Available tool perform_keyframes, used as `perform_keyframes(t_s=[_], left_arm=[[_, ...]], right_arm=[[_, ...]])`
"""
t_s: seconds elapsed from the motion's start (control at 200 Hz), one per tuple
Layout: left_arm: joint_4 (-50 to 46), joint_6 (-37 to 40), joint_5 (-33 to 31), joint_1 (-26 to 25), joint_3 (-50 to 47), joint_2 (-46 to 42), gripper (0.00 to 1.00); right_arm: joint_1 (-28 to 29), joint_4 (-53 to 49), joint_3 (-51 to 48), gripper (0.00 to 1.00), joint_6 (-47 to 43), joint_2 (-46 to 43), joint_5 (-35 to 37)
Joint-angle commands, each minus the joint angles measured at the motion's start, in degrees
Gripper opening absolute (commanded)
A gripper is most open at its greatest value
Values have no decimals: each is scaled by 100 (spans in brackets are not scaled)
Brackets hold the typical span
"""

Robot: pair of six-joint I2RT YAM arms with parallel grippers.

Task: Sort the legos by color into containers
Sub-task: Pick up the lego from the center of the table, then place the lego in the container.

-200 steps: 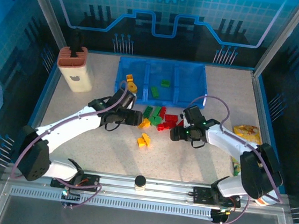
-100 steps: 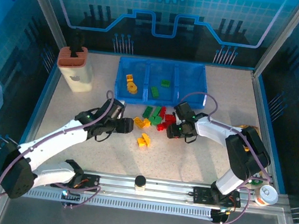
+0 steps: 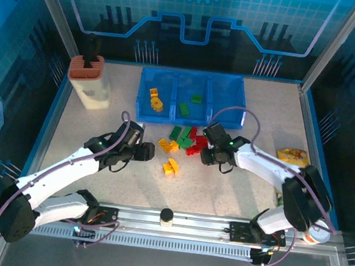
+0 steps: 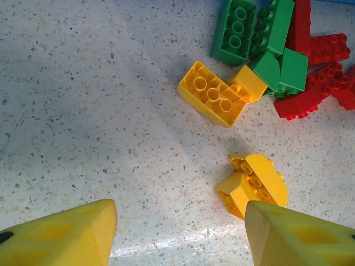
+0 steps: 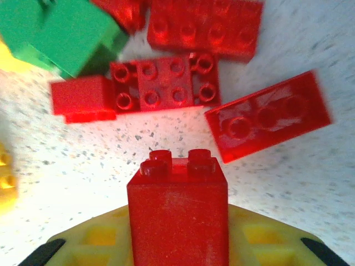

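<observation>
A loose pile of red, green and yellow legos [image 3: 186, 140] lies in front of the blue three-compartment containers [image 3: 226, 103]. The left compartment holds yellow bricks [image 3: 155, 98] and the middle one holds green bricks [image 3: 190, 103]. My right gripper [image 5: 177, 235] is shut on a red brick [image 5: 177, 205], just above the table at the pile's right edge [image 3: 206, 153], with more red bricks [image 5: 166, 88] lying beyond it. My left gripper [image 4: 180, 235] stands open low over bare table left of the pile. Two yellow bricks [image 4: 254, 185] lie just beyond its right finger [image 4: 299, 235].
A cream holder with a rust-red top [image 3: 88, 83] stands at the back left. A yellow snack bag [image 3: 292, 157] lies at the right, near the raised blue table edge. Bare tabletop stretches left of the pile and in front of it.
My right gripper has closed on the red brick at the pile's right edge. My left arm has shifted slightly toward the near left.
</observation>
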Motion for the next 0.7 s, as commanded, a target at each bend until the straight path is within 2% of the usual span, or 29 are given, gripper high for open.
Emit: perform_keyframes(t_s=[0.0, 0.155, 0.295, 0.47, 0.585, 0.695], left_arm=[[52, -82, -8, -59, -109, -88, 63], [62, -213, -19, -260, -190, -131, 64], [2, -318, -177, -539, -223, -156, 64], [-87, -421, -391, -828, -222, -193, 64], [-110, -487, -460, -884, -287, -269, 63], [-90, -531, -458, -899, -366, -339, 64]], right_arm=[[-293, -308, 455, 32, -183, -429, 270], [-1116, -442, 1345, 32, -629, -84, -7], [-1661, -635, 2434, 33, -919, 855, -269], [-2025, -959, 3670, 33, -1003, 2165, -454], [-2068, -969, 4077, 33, -1012, 2615, -374], [-2087, -1090, 4423, 38, -999, 2942, -358]])
